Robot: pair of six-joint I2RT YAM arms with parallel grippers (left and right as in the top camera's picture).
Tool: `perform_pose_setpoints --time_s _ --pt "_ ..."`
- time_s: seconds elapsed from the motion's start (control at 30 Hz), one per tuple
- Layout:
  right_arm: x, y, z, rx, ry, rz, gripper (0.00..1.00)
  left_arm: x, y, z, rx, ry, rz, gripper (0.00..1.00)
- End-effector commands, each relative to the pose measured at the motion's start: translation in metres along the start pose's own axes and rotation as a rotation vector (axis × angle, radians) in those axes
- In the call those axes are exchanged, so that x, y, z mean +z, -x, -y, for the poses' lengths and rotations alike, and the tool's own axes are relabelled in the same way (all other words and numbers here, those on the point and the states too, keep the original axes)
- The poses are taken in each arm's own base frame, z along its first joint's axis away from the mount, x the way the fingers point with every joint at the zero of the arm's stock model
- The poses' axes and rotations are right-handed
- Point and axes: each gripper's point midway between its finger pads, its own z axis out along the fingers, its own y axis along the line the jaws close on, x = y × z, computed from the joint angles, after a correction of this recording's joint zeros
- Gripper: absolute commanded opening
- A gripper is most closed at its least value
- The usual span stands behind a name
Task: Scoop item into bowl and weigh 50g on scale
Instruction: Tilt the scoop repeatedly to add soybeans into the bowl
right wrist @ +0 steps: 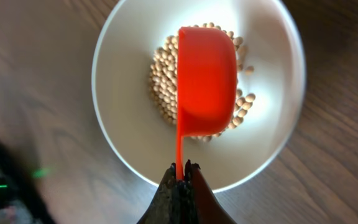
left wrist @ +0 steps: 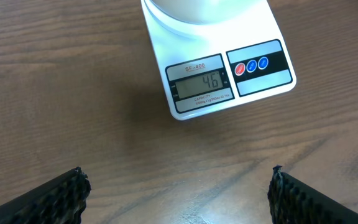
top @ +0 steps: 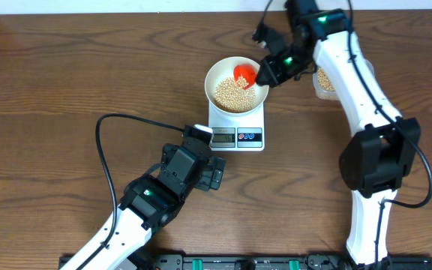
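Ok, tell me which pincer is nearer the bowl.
Right. The right pincer holds the scoop right over the bowl; the left pincer is open, off in front of the scale.

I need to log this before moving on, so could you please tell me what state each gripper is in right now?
Left gripper: open, holding nothing.
Right gripper: shut on the orange scoop handle, over the bowl.

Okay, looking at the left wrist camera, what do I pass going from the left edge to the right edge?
One finger of the open left gripper → the scale's display → its round buttons → the gripper's other finger.
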Motion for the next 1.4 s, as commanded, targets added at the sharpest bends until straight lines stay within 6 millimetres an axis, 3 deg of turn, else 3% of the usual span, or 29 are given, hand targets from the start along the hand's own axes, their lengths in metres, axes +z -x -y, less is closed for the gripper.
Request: perform_pose_setpoints --time_s 0.0,0.33,0.77,0.9,1.37 --pt "-0.030 0.014 -0.021 -0.001 0.153 0.102 0.01 0.000 0.002 -0.002 0.000 0.017 0.008 0.94" --pt "-0.067 0.020 -0.007 0.048 0.303 0.223 0.01 0.000 0.002 -0.002 0.000 0.017 0.008 0.94" --pt "-0.063 0.019 -0.010 -0.006 0.289 0.217 0.01 0.000 0.002 -0.002 0.000 0.017 0.008 0.94" --pt "-0.056 0.018 -0.011 -0.040 0.255 0.195 0.01 0.000 0.002 -0.002 0.000 0.017 0.008 0.94" --pt "-0.007 0.009 -0.010 -0.160 -0.104 0.005 0.01 0.000 0.002 -0.002 0.000 0.017 0.008 0.94"
